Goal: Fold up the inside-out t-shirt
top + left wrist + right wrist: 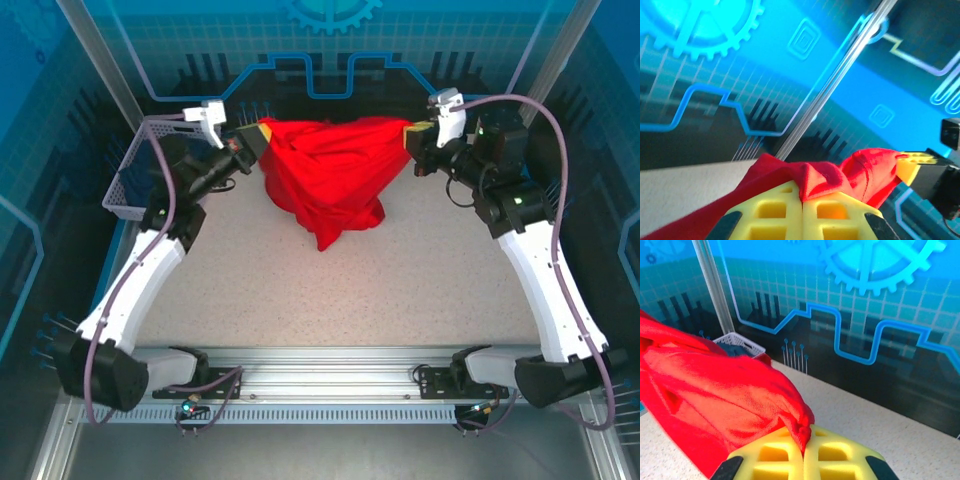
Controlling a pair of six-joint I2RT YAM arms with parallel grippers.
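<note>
We hold the bright red soft cloth t-shirt (330, 175) stretched left-to-right across the upper middle of the frame, left gripper (250, 143) and right gripper (408, 137) each clamped on an end; its bulk sags midway, seemingly touching the speckled table (400, 290).

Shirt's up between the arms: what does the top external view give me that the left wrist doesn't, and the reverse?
Top external: the whole t-shirt sagging to a point over the table, and the basket at far left. Left wrist: close up, a ridge of red cloth pinched between the shut yellow fingers of the left gripper. Both: the shirt strung between that gripper and the right gripper, each shut on it.
</note>
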